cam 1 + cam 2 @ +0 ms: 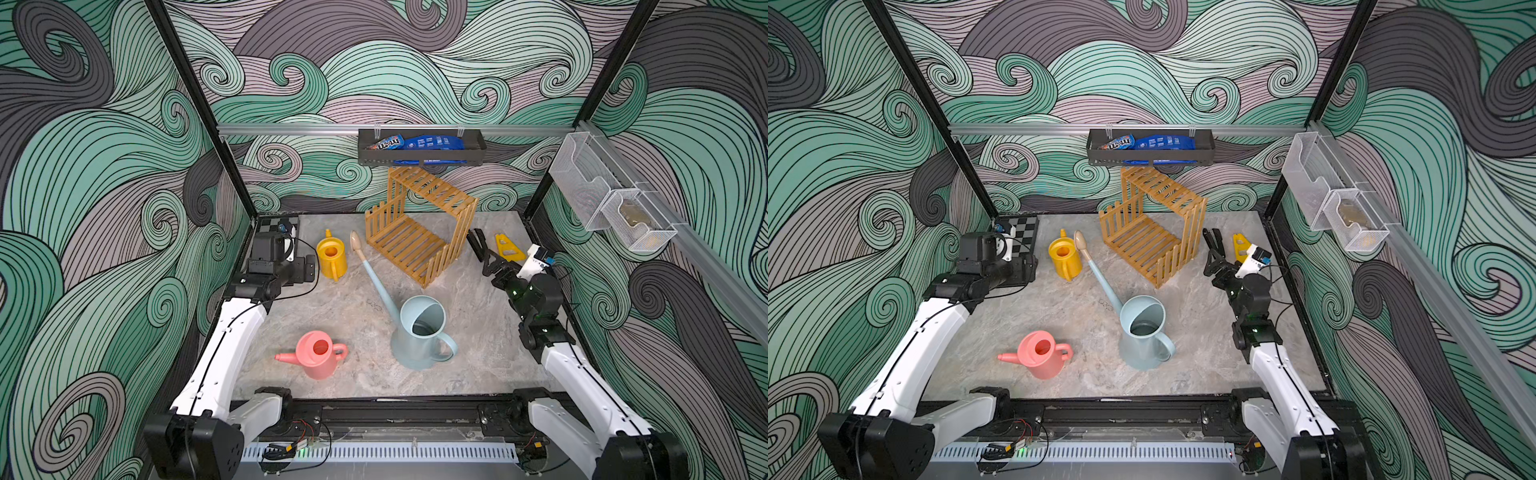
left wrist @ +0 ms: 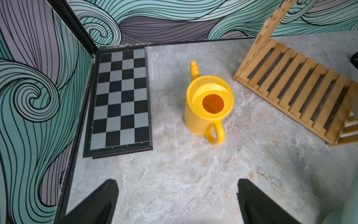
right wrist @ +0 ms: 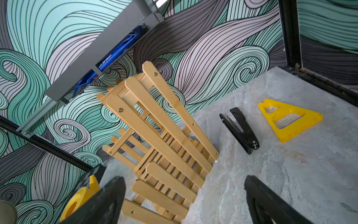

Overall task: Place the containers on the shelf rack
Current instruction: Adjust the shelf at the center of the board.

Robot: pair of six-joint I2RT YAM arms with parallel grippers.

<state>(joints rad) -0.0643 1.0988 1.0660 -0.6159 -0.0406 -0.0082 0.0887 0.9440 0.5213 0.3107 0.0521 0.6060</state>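
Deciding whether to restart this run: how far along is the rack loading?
Done: nothing; the shelf rack is empty. In hand: nothing; left hand and right hand are open, empty. Left: yellow can, pink can and blue can all stand on the table, unplaced.

Made of white arm links (image 1: 224,353) with black joints (image 1: 540,295), thin black cables (image 1: 227,330) clipped along; black fingers (image 2: 100,201); green lights (image 1: 515,293).
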